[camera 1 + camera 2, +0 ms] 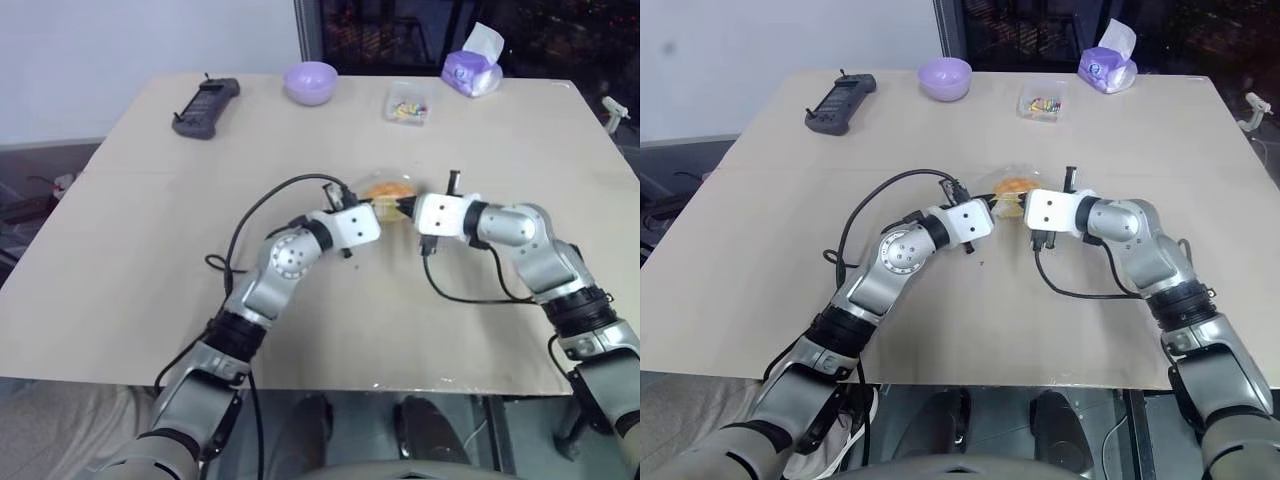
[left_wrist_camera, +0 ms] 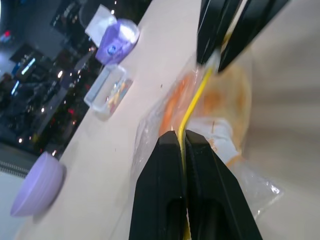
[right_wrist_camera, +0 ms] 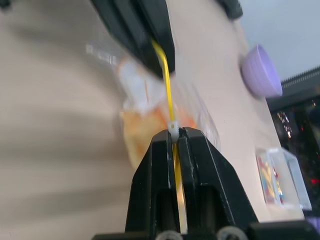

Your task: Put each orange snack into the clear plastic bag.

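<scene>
The clear plastic bag [image 1: 391,192] lies at the table's middle, and the orange snack [image 1: 388,190] shows through its film, inside it. My left gripper [image 1: 384,207] is shut on the bag's yellow seal strip [image 2: 192,104]. My right gripper [image 1: 408,208] faces it from the other side, shut on the same strip [image 3: 168,97] at a small white slider [image 3: 173,127]. In the left wrist view my left gripper [image 2: 182,137] pinches the strip, and the right gripper's fingers [image 2: 212,30] grip it further along. The snack [image 3: 145,127] looks blurred below the strip in the right wrist view.
At the table's far edge stand a lilac bowl [image 1: 310,82], a small clear box of colourful bits [image 1: 408,104] and a purple tissue pack [image 1: 472,65]. A black handheld device [image 1: 205,107] lies at the far left. Black cables loop beside both forearms.
</scene>
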Controlling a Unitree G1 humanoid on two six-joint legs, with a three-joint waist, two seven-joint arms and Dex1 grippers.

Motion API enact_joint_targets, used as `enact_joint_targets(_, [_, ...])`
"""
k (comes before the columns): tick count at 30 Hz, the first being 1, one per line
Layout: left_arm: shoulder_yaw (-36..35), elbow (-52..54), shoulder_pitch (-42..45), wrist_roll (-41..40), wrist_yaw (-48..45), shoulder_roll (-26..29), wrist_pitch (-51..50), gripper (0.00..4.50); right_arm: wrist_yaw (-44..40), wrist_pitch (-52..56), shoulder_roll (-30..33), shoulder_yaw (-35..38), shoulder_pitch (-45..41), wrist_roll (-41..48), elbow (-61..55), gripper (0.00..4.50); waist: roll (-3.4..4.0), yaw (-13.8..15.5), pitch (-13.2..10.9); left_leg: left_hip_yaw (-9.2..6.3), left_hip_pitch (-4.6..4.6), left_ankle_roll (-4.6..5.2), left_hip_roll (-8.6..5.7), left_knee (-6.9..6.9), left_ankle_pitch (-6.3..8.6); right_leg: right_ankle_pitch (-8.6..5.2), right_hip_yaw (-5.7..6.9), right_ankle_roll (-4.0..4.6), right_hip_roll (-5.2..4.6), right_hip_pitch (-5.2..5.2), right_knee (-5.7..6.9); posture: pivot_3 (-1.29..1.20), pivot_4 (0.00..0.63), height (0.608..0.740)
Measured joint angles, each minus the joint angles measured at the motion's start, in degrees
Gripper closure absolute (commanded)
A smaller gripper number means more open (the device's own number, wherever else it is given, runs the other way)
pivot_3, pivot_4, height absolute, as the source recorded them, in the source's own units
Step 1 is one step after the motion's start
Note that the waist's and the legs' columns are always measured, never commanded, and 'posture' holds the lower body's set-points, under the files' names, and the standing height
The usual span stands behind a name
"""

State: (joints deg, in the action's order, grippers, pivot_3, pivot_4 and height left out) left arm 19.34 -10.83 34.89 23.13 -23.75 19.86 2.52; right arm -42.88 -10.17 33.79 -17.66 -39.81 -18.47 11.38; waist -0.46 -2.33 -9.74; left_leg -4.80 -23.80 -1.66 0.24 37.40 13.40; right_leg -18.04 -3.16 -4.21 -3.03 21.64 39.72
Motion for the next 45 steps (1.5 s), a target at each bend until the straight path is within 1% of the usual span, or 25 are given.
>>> enact_joint_targets(13, [0.0, -0.75, 0.33, 0.24, 1.64, 0.65, -1.07, 4.5, 1.54, 0.65, 4.08, 0.0, 0.36, -0.87, 1.39, 4.48, 0.0, 0.01, 0.0, 0.01, 0.0, 0.0, 0.0, 0.0, 0.0, 0.0, -0.01, 0.0, 0.0, 0.0, 0.0, 0.0, 0.15, 0.74])
enact_joint_targets(19, [-0.01, -0.25, 0.85, 0.36, 5.09, 0.83, -0.19, 4.5, 2.34, 0.67, 4.89, 0.0, 0.6, -0.61, 1.14, 4.48, 0.0, 0.02, 0.0, 0.01, -0.01, 0.0, 0.0, 0.0, 0.0, 0.0, -0.01, 0.0, -0.01, 0.0, 0.0, 0.0, 0.15, 0.74])
enact_joint_targets(27, [-0.54, 0.2, 0.87, 1.53, 9.28, 3.57, 1.16, 4.5, 3.44, 0.83, 6.03, 0.02, 0.6, -0.56, 1.03, 4.48, 0.0, 0.01, 0.0, 0.01, -0.01, 0.0, 0.0, 0.0, 0.0, 0.0, -0.01, 0.0, -0.01, 0.0, -0.01, 0.0, 0.15, 0.74])
enact_joint_targets(45, [-0.85, 0.18, 0.74, 1.42, 9.33, 4.38, -0.31, 4.5, 4.12, 2.49, 6.79, 0.13, 1.09, -0.55, 1.47, 4.48, 0.0, 0.01, 0.0, 0.01, -0.01, 0.0, 0.0, 0.0, 0.0, 0.0, -0.01, 0.0, -0.01, 0.0, 0.0, 0.0, 0.15, 0.74])
